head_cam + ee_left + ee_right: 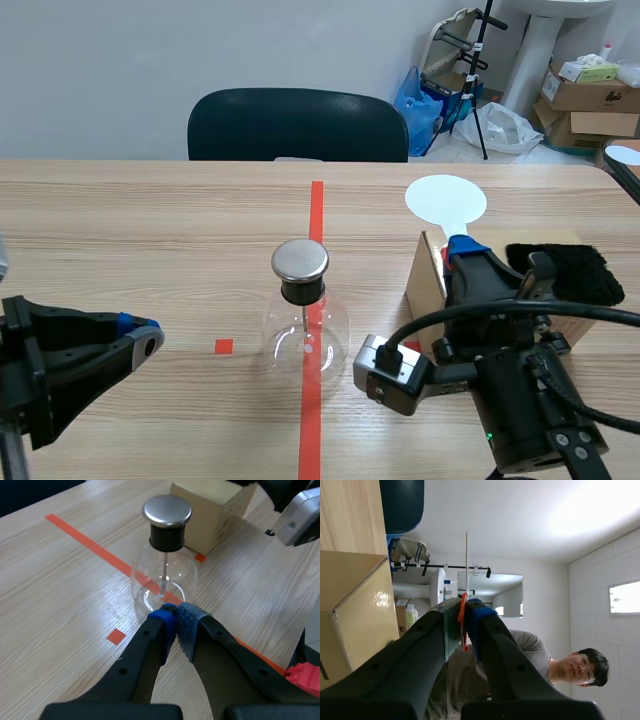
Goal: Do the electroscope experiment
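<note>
Starting at the left of the light wood-grain desk point(120, 220), the left gripper point(140, 335) point(176, 614) sits low over the surface. Its jaws are together with nothing between them, and the blue and grey dotted pads meet at the tips. The tips point toward the round clear glass flask electroscope point(305, 335) point(162, 575), which stands just ahead of them. They do not touch it.

The flask stands upright at the desk's middle, on the long orange-red tape line. A black collar at its neck carries a flat round metal cap point(300, 260) point(167, 510). A thin rod hangs from the collar inside the glass.

Right of the flask stands a tan cardboard box point(428, 275) point(205, 510) point(355, 610), close to it but apart.

The right gripper point(465, 250) point(464, 607) is level with the box top, its jaws clamped on the handle of a white round flat paddle point(445, 200) point(466, 555). The paddle's disc lies beyond the box's far edge.

A black fuzzy cloth point(570, 270) lies on the box top, right of that gripper.
</note>
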Tool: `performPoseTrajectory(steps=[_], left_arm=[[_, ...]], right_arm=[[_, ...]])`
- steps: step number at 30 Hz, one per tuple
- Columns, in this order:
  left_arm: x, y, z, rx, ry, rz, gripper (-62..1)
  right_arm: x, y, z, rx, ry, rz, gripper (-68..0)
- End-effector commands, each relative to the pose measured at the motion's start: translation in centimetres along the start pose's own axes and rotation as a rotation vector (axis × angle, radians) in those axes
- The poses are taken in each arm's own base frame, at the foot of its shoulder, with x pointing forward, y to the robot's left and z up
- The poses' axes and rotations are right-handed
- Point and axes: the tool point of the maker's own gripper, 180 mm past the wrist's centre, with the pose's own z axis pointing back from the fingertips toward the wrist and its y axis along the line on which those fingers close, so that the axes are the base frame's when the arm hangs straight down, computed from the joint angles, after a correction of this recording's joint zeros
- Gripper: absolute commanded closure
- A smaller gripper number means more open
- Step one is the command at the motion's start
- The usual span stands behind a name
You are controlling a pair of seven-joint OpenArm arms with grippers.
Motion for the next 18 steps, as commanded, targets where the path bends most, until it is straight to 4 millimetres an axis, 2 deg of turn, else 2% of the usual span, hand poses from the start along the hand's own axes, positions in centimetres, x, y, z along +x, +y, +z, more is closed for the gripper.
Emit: performPoseTrajectory(steps=[1,8,12,18], left_arm=[[0.1,0.4,-0.5,-0.003,-0.030,-0.004,-2.8],[-3.3,2.1,-2.6,-0.026,-0.027,-0.009,-2.8],[-4.0,2.2,-4.1,-0.046,-0.051,-0.003,-2.8],[-4.6,1.3,-6.3,-0.085,-0.051,-0.002,-2.8]], right_arm=[[-0.4,-0.7,-0.4,-0.032,0.011,0.000,-1.1],[1.0,-0.7,0.0,-0.027,-0.011,-0.030,-1.1],[1.9,-0.9,0.0,-0.036,-0.033,-0.048,-1.1],[2.8,-0.9,0.2,-0.033,-0.052,-0.066,-1.1]])
